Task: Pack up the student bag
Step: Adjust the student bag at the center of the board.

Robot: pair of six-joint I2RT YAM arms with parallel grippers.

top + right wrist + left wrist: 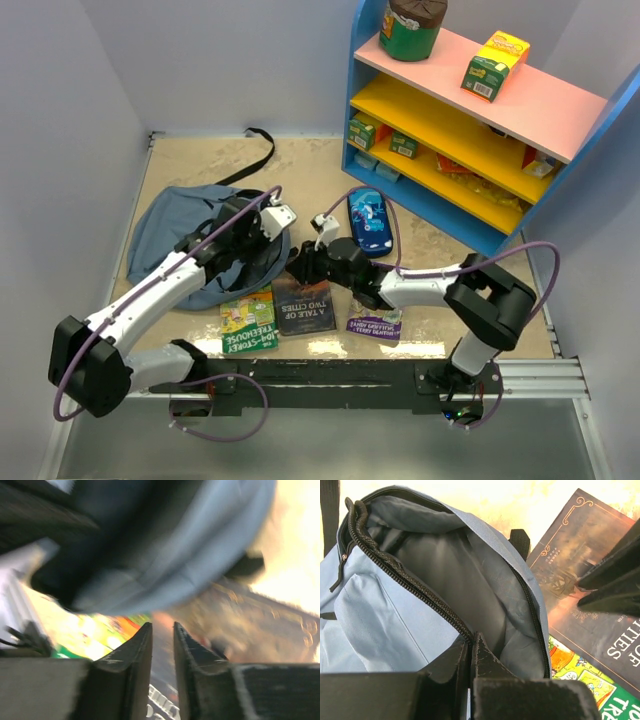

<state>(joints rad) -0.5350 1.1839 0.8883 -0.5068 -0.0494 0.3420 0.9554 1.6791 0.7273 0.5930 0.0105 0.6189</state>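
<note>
The slate-blue student bag (170, 225) lies at the left of the table, its mouth gaping toward the books. In the left wrist view its grey lining (455, 580) shows inside the black zipper. My left gripper (470, 641) is shut on the bag's zipper rim and holds the opening up (272, 222). My right gripper (296, 268) hovers just right of the bag's mouth, over the top of a dark book, "A Tale of Two Cities" (305, 308). Its jaws (163, 627) stand a narrow gap apart with nothing between them. A green Treehouse book (248, 322) lies beside it.
A purple book (375, 325) lies under the right forearm. A dark-blue printed pencil case (370, 222) sits behind the right gripper. A blue shelf unit (480, 130) with boxes and a tin fills the back right. The bag's black strap (250, 160) trails toward the rear wall.
</note>
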